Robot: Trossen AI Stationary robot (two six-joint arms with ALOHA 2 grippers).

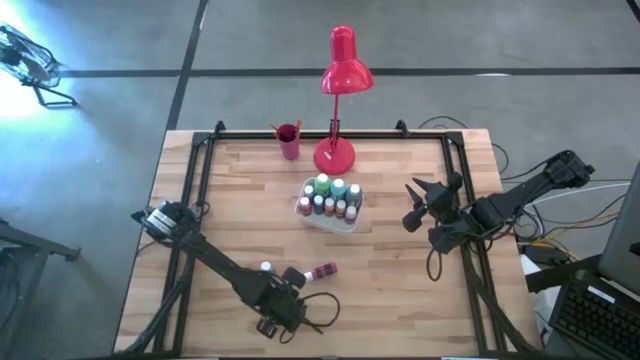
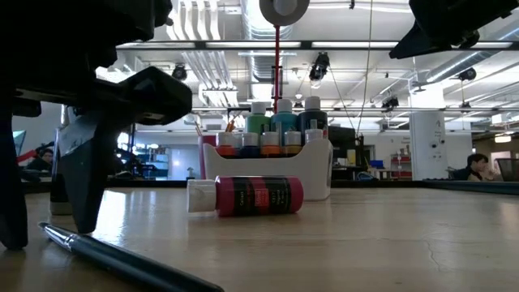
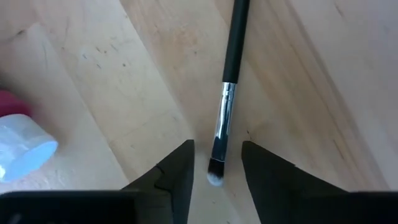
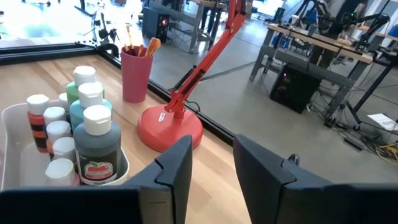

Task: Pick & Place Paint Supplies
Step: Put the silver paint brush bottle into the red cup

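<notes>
Straddling the bristle end of a black brush (image 3: 225, 106) with parted fingers, grasping nothing, the left gripper (image 3: 216, 171) works before a fallen red bottle (image 1: 323, 271), itself before the bottle-filled white tray (image 1: 333, 225); right of it hovers the right gripper (image 1: 415, 205), empty, fingers apart.

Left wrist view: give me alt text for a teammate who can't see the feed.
The left gripper points down at the wooden table, its two dark fingers open either side of the bristle tip of a black-handled paintbrush lying flat. At one edge lies a red paint bottle with a pale cap.
</notes>
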